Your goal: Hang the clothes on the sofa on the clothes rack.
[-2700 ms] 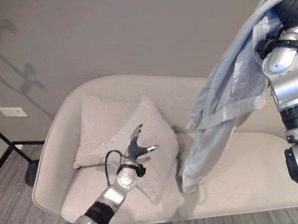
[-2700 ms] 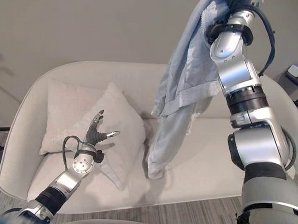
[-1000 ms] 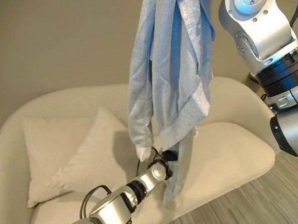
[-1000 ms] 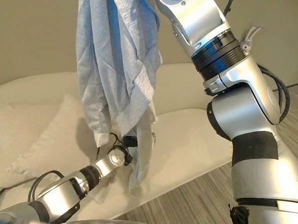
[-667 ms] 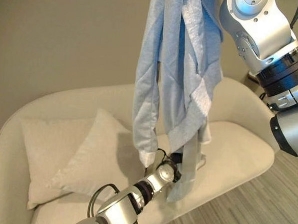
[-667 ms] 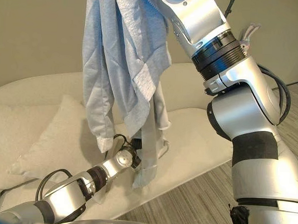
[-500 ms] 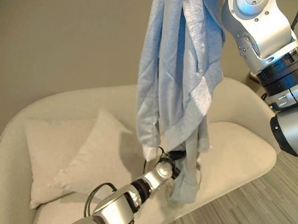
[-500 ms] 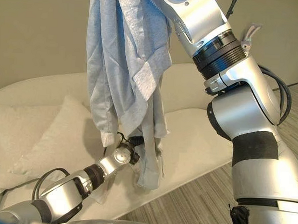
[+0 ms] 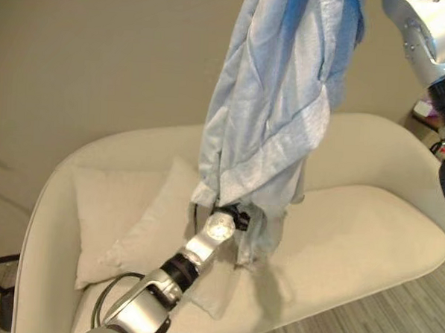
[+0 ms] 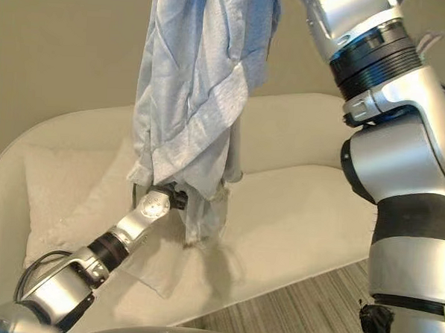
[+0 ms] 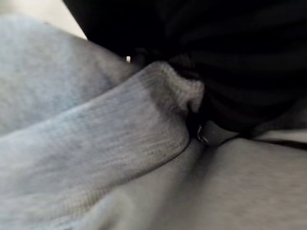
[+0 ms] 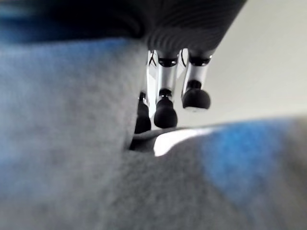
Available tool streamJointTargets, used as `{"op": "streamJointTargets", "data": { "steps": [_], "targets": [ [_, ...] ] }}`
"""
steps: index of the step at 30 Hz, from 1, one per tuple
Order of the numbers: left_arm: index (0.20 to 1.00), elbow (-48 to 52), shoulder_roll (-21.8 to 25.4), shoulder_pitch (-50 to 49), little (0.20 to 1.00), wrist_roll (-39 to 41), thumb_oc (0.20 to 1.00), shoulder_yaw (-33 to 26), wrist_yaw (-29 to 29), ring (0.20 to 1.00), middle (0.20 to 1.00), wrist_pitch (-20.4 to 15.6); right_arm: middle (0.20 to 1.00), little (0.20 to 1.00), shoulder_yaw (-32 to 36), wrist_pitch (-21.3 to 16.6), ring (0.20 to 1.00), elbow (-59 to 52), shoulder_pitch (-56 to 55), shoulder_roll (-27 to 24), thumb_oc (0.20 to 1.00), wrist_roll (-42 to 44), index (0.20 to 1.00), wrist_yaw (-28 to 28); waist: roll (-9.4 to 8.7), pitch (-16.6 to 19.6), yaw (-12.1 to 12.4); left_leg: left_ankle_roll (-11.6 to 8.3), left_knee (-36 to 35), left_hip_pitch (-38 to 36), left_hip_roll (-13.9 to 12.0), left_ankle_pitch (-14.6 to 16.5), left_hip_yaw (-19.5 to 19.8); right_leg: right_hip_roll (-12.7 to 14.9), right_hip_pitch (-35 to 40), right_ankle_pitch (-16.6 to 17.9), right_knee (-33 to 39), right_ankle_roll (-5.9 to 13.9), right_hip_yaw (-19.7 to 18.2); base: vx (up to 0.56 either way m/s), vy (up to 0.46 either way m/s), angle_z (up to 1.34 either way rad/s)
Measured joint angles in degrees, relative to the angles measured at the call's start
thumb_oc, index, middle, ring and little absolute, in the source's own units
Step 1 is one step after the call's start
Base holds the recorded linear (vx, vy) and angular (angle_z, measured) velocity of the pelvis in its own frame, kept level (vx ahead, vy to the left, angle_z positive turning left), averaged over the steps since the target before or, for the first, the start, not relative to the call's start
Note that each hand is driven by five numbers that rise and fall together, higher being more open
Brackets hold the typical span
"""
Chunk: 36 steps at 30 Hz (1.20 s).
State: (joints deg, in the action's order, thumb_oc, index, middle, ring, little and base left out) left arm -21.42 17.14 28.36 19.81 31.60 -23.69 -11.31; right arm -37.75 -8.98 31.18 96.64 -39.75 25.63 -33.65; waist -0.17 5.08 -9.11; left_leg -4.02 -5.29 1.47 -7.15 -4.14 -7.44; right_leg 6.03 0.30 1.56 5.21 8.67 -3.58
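A light blue garment [image 9: 274, 102] hangs in long folds over the sofa [image 9: 368, 241]. It is held from above the eye views' top edge by my raised right arm [image 10: 363, 47]. In the right wrist view my right hand [image 12: 165, 108] has its dark-tipped fingers curled down into the cloth [image 12: 72, 143]. My left hand [image 9: 239, 215] reaches up from the lower left into the garment's lower folds, and its fingers are hidden behind the cloth. The left wrist view has grey-blue ribbed cloth [image 11: 120, 134] pressed against the hand's dark cover [image 11: 216, 57].
Two cream cushions [image 9: 111, 220] lean at the sofa's left end, right under my left arm. A black stand's foot [image 9: 0, 274] shows on the floor at the far left. Striped wood floor [image 9: 393, 325] runs in front of the sofa, and a beige wall is behind it.
The camera has swung, so the sofa sits further left. My left hand, open over the cushions 2.7 s ago, has reached the hanging garment and now sits higher, inside its lower folds.
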Motion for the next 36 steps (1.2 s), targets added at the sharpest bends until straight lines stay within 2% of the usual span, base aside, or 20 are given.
{"op": "streamJointTargets", "data": {
  "steps": [3, 6, 8, 10, 11, 14, 15, 16, 19, 21, 22, 23, 26, 27, 29, 30, 32, 33, 34, 36],
  "targets": [
    [0.200, 2.8, 2.7, -1.6, 0.200, -1.7, 0.200, -3.3, -1.1, 0.200, 0.200, -0.4, 0.200, 0.200, 4.0, 0.3, 0.200, -8.7, -4.7, -2.7, 0.200, -5.7, 0.200, -0.5, 1.53, -1.8, 0.6, 0.00, 0.0, -0.8, -0.1, 0.0, 0.1, -0.1, 0.8, -0.7, -0.1, 0.27, 0.2, -0.07, -0.071, 0.04],
    [0.200, 10.6, 5.4, -7.5, 0.200, -8.7, 0.200, -9.8, -2.0, 0.200, 0.200, 0.0, 0.200, 0.200, 22.2, 0.7, 0.200, -30.5, -26.1, -6.1, 0.200, -15.6, 0.200, -1.0, 2.38, -4.1, 1.6, 0.16, 0.0, -0.8, -0.6, -0.1, 0.1, -0.9, -0.1, -1.5, -2.1, -0.33, 0.1, -0.06, -0.089, -0.01],
    [0.200, 11.5, 5.3, -10.3, 0.200, -10.7, 0.200, -13.1, -3.5, 0.200, 0.200, 0.8, 0.200, 0.200, 24.8, 1.7, 0.200, -32.1, -32.6, -6.8, 0.200, -20.7, 0.200, -1.1, 4.66, -5.5, 1.9, 0.17, 0.1, -1.0, -0.6, -0.2, 0.2, -0.7, 0.0, -1.4, -2.4, -0.54, 0.1, -0.09, -0.170, 0.04],
    [0.200, 13.6, 5.3, -12.9, 0.200, -14.2, 0.200, -13.8, -3.5, 0.200, 0.200, 0.9, 0.200, 0.200, 28.7, 2.6, 0.200, -35.1, -43.4, -3.9, 0.200, -23.8, 0.200, -0.8, 5.29, -6.0, 2.4, 0.33, 1.3, -0.6, -1.0, -0.4, 0.4, -1.2, -0.2, -2.3, -3.9, -0.92, 0.6, -0.09, -0.183, 0.05],
    [0.200, 16.6, 4.7, -16.4, 0.200, -16.1, 0.200, -15.6, -3.7, 0.200, 0.200, 0.9, 0.200, 0.200, 32.8, 2.5, 0.200, -38.8, -54.4, 2.5, 0.200, -25.9, 0.200, -0.9, 4.74, -6.4, 3.0, 0.35, 1.7, -0.7, -2.1, -0.3, 0.4, -2.3, -1.0, -3.4, -5.6, -1.45, 0.5, -0.09, -0.146, -0.06],
    [0.200, 17.6, 3.6, -18.7, 0.200, -17.2, 0.200, -15.7, -4.4, 0.200, 0.200, 1.1, 0.200, 0.200, 31.0, 3.3, 0.200, -39.2, -67.6, 14.4, 0.200, -29.1, 0.200, 0.3, 4.62, -8.5, 5.5, 1.06, 1.8, 0.1, -4.4, -0.9, 0.5, -5.3, -4.5, -5.5, -11.3, -3.48, 0.6, -0.13, -0.129, -0.06],
    [0.200, 17.6, 3.6, -18.4, 0.200, -18.4, 0.200, -14.9, -4.6, 0.200, 0.200, 1.2, 0.200, 0.200, 30.1, 3.3, 0.200, -39.2, -69.5, 15.6, 0.200, -29.8, 0.200, 0.4, 4.09, -8.9, 5.9, 2.09, 2.6, 1.6, -4.4, -1.7, 0.6, -5.3, -6.2, -6.3, -13.4, -4.03, 1.2, 0.00, -0.035, 0.37],
    [0.200, 17.7, 3.2, -18.3, 0.200, -19.1, 0.200, -13.7, -4.6, 0.200, 0.200, 1.3, 0.200, 0.200, 29.0, 3.4, 0.200, -39.2, -70.8, 15.3, 0.200, -30.7, 0.200, 1.0, 3.36, -9.6, 6.3, 4.20, 2.4, 2.8, -4.3, -3.2, 0.6, -4.9, -7.8, -7.2, -15.5, -4.63, 2.2, -0.01, -0.027, 0.54],
    [0.200, 17.6, 3.0, -19.2, 0.200, -20.9, 0.200, -11.1, -4.6, 0.200, 0.200, 1.8, 0.200, 0.200, 28.8, 3.6, 0.200, -40.0, -71.2, 15.6, 0.200, -33.9, 0.200, 1.5, 3.41, -10.2, 6.4, 6.00, 2.3, 3.2, -4.9, -2.3, 0.1, -5.3, -9.3, -9.7, -19.6, -5.98, 4.5, -0.02, -0.011, 0.38],
    [0.200, 17.6, 2.9, -19.7, 0.200, -21.2, 0.200, -8.1, -4.5, 0.200, 0.200, 1.9, 0.200, 0.200, 27.6, 3.4, 0.200, -41.2, -72.1, 16.7, 0.200, -36.1, 0.200, 1.4, 3.36, -10.3, 6.4, 2.82, 2.6, 2.6, -3.8, 1.2, 1.0, -4.4, -10.3, -11.3, -22.1, -6.34, 3.9, -0.03, 0.049, -0.01],
    [0.200, 17.7, 2.9, -19.4, 0.200, -21.2, 0.200, -6.8, -4.3, 0.200, 0.200, 1.8, 0.200, 0.200, 27.2, 3.4, 0.200, -41.2, -72.5, 16.5, 0.200, -37.0, 0.200, 1.3, 3.52, -10.2, 6.2, 3.48, 3.3, 2.5, -2.9, 1.5, 2.1, -4.0, -10.1, -11.4, -22.7, -6.08, 3.7, -0.03, 0.082, -0.15],
    [0.200, 17.7, 2.9, -19.1, 0.200, -21.3, 0.200, -5.9, -4.0, 0.200, 0.200, 1.8, 0.200, 0.200, 27.1, 3.4, 0.200, -41.3, -72.5, 16.0, 0.200, -37.1, 0.200, 1.3, 3.71, -10.3, 6.2, 4.20, 4.1, 2.6, -2.6, -0.1, 2.6, -4.0, -10.5, -11.7, -24.2, -5.80, 3.3, 0.01, 0.060, -0.12],
    [0.200, 18.2, 2.8, -18.9, 0.200, -21.4, 0.200, -5.0, -3.1, 0.200, 0.200, 1.8, 0.200, 0.200, 27.2, 3.4, 0.200, -41.9, -72.8, 15.2, 0.200, -39.2, 0.200, -0.5, 3.44, -10.1, 4.7, 4.00, 3.5, 2.4, -1.3, -0.2, 3.2, -2.4, -11.3, -13.5, -26.9, -5.10, 3.4, 0.01, 0.142, 0.10],
    [0.200, 18.2, 2.7, -18.8, 0.200, -21.4, 0.200, -5.0, -3.1, 0.200, 0.200, 1.7, 0.200, 0.200, 27.1, 3.3, 0.200, -41.9, -72.9, 15.3, 0.200, -39.2, 0.200, -0.9, 3.51, -10.0, 4.6, 3.02, 3.0, 2.3, -1.3, -0.9, 3.3, -1.7, -11.8, -13.7, -27.4, -5.26, 3.2, -0.02, 0.309, 0.15],
    [0.200, 18.3, 2.8, -18.6, 0.200, -21.3, 0.200, -4.9, -3.1, 0.200, 0.200, 1.4, 0.200, 0.200, 27.0, 3.3, 0.200, -41.6, -73.1, 15.3, 0.200, -39.2, 0.200, -1.1, 3.47, -9.9, 4.7, 3.38, 2.5, 2.6, -1.0, -0.8, 3.3, -1.3, -12.3, -14.0, -28.3, -5.14, 3.7, -0.03, 0.326, 0.10],
    [0.200, 17.2, 2.8, -18.2, 0.200, -21.0, 0.200, -4.3, -3.2, 0.200, 0.200, 0.8, 0.200, 0.200, 27.3, 2.9, 0.200, -40.8, -73.8, 15.6, 0.200, -39.3, 0.200, -1.8, 1.80, -9.7, 4.6, 2.25, 4.6, 3.8, -1.6, 0.3, 4.5, 0.7, -12.9, -13.2, -28.0, -6.04, 4.0, -0.01, 0.215, 0.15],
    [0.200, 16.6, 3.4, -18.0, 0.200, -20.9, 0.200, -3.6, -3.1, 0.200, 0.200, 0.6, 0.200, 0.200, 26.8, 3.2, 0.200, -40.5, -74.8, 15.9, 0.200, -39.2, 0.200, -2.8, -0.15, -8.8, 4.0, 1.35, 8.5, 5.0, -6.1, 1.2, 3.6, 2.7, -12.7, -12.2, -26.4, -5.32, 4.5, 0.01, 0.409, 0.30],
    [0.200, 15.6, 2.5, -17.2, 0.200, -20.5, 0.200, -3.0, -3.4, 0.200, 0.200, 0.1, 0.200, 0.200, 27.2, 3.2, 0.200, -40.2, -74.9, 15.4, 0.200, -39.2, 0.200, -3.3, -0.18, -8.4, 3.3, -0.60, 8.0, 4.7, -10.3, 0.7, 5.1, 3.4, -12.1, -11.5, -25.3, -4.18, 4.7, 0.02, 0.582, 0.29],
    [0.200, 14.7, 2.2, -16.7, 0.200, -20.1, 0.200, -2.4, -3.5, 0.200, 0.200, -0.2, 0.200, 0.200, 27.2, 3.2, 0.200, -39.5, -74.9, 15.8, 0.200, -39.2, 0.200, -4.0, 0.11, -8.2, 3.1, -1.91, 7.2, 3.4, -12.8, 0.2, 6.0, 3.7, -11.7, -11.0, -24.6, -3.32, 4.3, 0.02, 0.611, 0.16],
    [0.200, 13.6, 2.0, -15.8, 0.200, -19.9, 0.200, -1.4, -3.9, 0.200, 0.200, -0.4, 0.200, 0.200, 27.1, 3.2, 0.200, -39.4, -75.1, 16.4, 0.200, -39.2, 0.200, -5.0, 0.60, -7.9, 3.2, -2.46, 6.5, 2.2, -13.7, 0.6, 8.9, 4.9, -11.5, -10.0, -23.1, -1.53, 3.4, 0.04, 0.366, -0.08]
  ]
}}
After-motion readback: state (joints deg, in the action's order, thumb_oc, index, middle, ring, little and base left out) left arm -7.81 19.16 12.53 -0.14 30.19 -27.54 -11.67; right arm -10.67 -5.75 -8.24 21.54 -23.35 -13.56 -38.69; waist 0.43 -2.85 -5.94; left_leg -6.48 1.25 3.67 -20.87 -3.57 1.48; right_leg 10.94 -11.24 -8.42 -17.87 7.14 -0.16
